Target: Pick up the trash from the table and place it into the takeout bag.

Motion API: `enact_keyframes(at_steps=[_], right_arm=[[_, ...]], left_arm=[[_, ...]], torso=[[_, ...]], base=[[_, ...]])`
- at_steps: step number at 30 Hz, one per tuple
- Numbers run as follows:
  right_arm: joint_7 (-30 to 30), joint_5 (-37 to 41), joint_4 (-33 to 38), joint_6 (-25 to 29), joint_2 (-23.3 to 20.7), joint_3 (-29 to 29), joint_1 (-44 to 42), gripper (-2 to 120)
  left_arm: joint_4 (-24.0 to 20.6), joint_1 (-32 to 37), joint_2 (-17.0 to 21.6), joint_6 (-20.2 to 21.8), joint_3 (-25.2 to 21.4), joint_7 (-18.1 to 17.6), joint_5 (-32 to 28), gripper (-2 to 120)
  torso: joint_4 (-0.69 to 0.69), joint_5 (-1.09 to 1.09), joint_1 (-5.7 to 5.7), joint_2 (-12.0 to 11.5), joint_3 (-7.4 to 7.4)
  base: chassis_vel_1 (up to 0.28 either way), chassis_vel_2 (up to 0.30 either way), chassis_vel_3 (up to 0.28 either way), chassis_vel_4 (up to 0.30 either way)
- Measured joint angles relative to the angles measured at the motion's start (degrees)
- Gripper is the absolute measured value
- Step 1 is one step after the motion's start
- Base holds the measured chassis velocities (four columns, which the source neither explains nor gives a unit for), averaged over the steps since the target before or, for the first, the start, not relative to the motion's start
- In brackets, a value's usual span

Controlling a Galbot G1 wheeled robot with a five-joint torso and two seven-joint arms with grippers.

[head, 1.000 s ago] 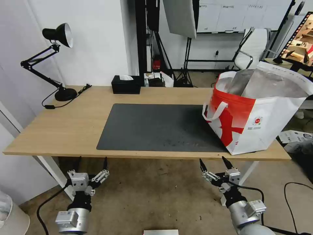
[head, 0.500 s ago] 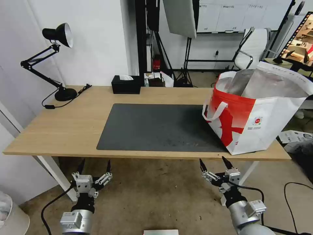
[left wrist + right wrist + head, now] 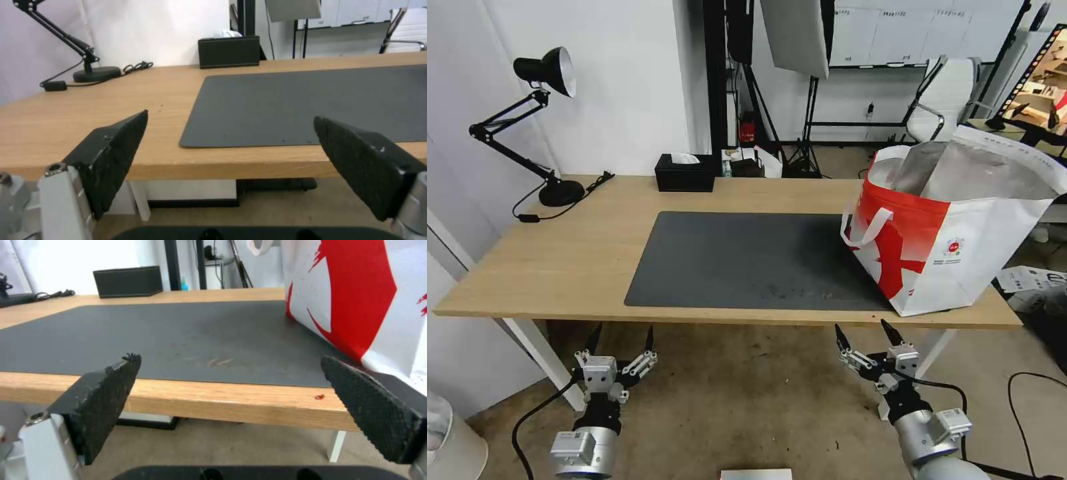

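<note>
**Op A:** My left hand (image 3: 618, 337) is held in front of the table's (image 3: 580, 260) front edge, spread wide, holding nothing. Right hand (image 3: 864, 333) likewise, wide and empty, in front of the edge near the bag (image 3: 960, 247).

**Op B:** Any trash left on the table?

**Op A:** None that I can see. The mat (image 3: 747, 260) is bare apart from faint smears and crumbs, and one tiny red speck (image 3: 319, 396) lies on the wood just beside the bag. Whether the trash sits inside the bag I can't tell; I only see its foil lining.

**Op B:** So which step?

**Op A:** I'd judge the clearing done, both arms parked. If anything is called for, it's a check inside the bag.

**Op B:** Surfaces?

**Op A:** Hand pads are black and knurled. Mat is matte grey, table light wood, bag a soft white-and-red tote standing open on the table's right end.
</note>
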Motion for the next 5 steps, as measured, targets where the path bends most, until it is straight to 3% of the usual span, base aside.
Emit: enact_keyframes(at_steps=[5], right_arm=[[0.00, 0.00, 0.00, 0.00, 0.00, 0.00, 0.00, 100]], left_arm=[[0.00, -0.02, 0.02, 0.02, 0.01, -0.01, -0.02, 100]], torso=[[0.00, 0.00, 0.00, 0.00, 0.00]], base=[[0.000, 0.000, 0.000, 0.000]])
